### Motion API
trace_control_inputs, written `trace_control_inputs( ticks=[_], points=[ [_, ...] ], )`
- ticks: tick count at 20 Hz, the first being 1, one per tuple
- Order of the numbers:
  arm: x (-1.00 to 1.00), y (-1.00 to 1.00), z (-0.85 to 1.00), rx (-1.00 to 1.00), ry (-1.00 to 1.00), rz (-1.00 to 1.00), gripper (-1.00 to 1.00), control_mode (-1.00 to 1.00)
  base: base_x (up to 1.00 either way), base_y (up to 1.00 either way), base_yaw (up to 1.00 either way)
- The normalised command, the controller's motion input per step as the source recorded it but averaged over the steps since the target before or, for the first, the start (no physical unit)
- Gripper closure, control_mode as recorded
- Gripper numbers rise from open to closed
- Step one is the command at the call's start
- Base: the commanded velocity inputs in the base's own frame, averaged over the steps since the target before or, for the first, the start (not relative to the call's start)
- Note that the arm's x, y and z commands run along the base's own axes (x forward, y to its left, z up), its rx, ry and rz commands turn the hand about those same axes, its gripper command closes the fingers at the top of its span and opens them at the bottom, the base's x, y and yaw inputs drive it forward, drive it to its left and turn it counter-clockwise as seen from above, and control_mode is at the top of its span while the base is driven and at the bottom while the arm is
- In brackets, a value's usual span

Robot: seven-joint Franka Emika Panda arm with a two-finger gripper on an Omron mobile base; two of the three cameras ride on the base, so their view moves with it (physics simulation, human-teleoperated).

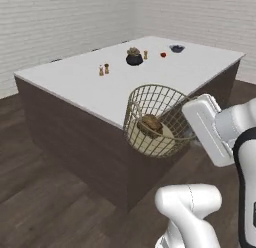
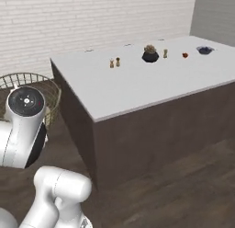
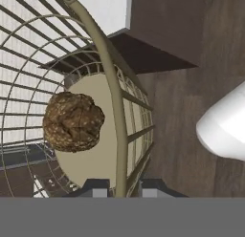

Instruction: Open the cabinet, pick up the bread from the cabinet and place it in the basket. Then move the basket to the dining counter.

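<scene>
My white arm (image 2: 25,126) rises at the lower left, partly covering the wire basket (image 2: 48,87) behind it. To the right stands the pale worktop (image 2: 137,84), carrying two small shakers (image 2: 114,62), a dark pot (image 2: 150,54) and a bowl (image 2: 204,50) near its far edge.

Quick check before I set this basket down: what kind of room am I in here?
Most likely a kitchen-dining space. A big pale dining counter on a dark base carries small tabletop items: shakers, a dark pot and a bowl. White brick walls and wood flooring surround it. The gripper holds the basket with the bread inside.
</scene>
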Motion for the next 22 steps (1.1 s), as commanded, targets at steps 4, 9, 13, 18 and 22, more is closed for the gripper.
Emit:
trace_control_inputs(
  ticks=[4, 9, 13, 18, 22],
  points=[
    [0.00, 0.00, 0.00, 0.00, 0.00, 0.00, 1.00, 1.00, 0.72, -1.00, 0.40],
    [0.00, 0.00, 0.00, 0.00, 0.00, 0.00, 1.00, 1.00, 0.91, -1.00, 0.27],
    [0.00, 0.00, 0.00, 0.00, 0.00, 0.00, 1.00, 1.00, 1.00, -1.00, 0.32],
    [0.00, 0.00, 0.00, 0.00, 0.00, 0.00, 1.00, 1.00, 1.00, -0.99, 0.36],
    [0.00, 0.00, 0.00, 0.00, 0.00, 0.00, 1.00, 1.00, 0.84, -0.69, 0.37]
  ],
)
